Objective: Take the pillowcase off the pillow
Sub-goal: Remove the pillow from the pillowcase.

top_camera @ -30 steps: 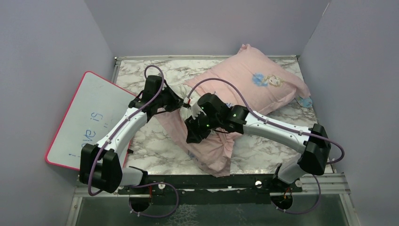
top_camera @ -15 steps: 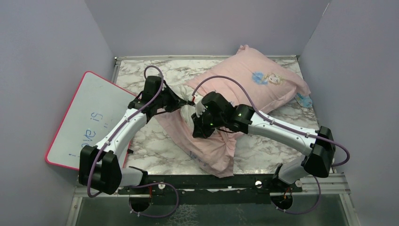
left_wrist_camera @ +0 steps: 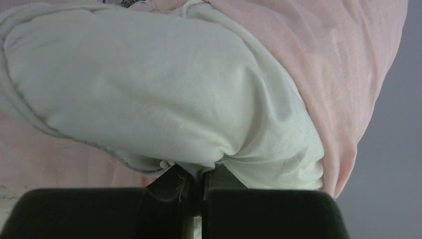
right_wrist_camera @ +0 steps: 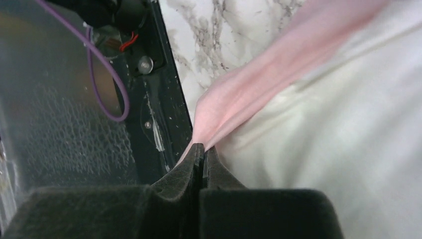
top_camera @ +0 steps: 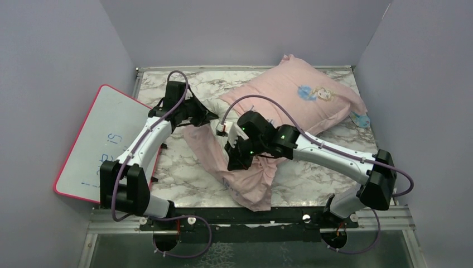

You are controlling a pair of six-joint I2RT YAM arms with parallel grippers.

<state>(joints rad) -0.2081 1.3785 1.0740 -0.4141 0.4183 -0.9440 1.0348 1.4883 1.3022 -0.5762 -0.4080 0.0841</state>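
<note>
The pale pink pillowcase (top_camera: 301,97) with a princess print lies diagonally across the marble table (top_camera: 184,173); its loose open end (top_camera: 248,184) trails toward the front edge. The white pillow (left_wrist_camera: 149,84) bulges out of the case in the left wrist view. My left gripper (top_camera: 211,116) is shut on a pinch of the white pillow (left_wrist_camera: 199,167). My right gripper (top_camera: 234,162) is shut on the pink edge of the pillowcase (right_wrist_camera: 239,102), with white pillow (right_wrist_camera: 348,139) beside it. The pillow is mostly hidden in the top view.
A pink-edged whiteboard (top_camera: 103,142) leans over the table's left side, close to the left arm. Grey walls enclose the table on three sides. A black rail (top_camera: 251,220) and purple cables run along the front edge.
My left gripper has moved only slightly with the pillow corner. My right gripper has shifted slightly toward the front with the pillowcase edge.
</note>
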